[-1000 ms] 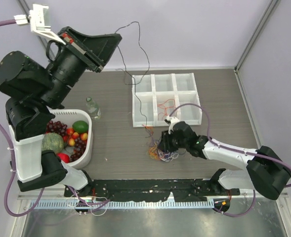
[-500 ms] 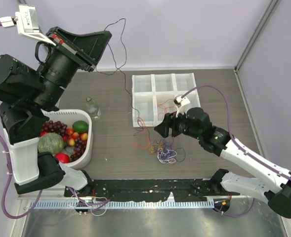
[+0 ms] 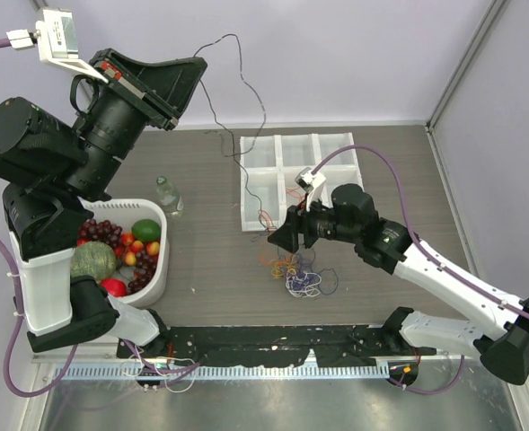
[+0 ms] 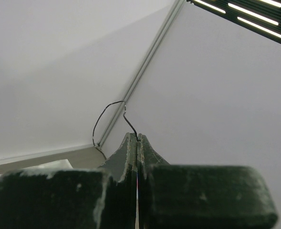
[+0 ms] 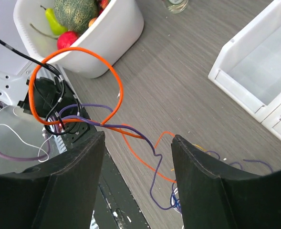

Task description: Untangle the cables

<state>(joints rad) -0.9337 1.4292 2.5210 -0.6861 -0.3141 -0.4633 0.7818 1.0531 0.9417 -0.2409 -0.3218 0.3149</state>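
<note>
Cables (image 5: 126,131) between parted right fingers (image 5: 76,176)

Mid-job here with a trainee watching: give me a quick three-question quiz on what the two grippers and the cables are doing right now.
1. True or false: the left gripper is shut on the black cable.
2. Where does the main tangle lie? A: hanging from the left gripper. B: on the table, on the near side of the tray. C: inside the tray.
3. Fill in: the right gripper is over the main tangle with its jaws ____.
Key: 1 true; 2 B; 3 open.
</note>
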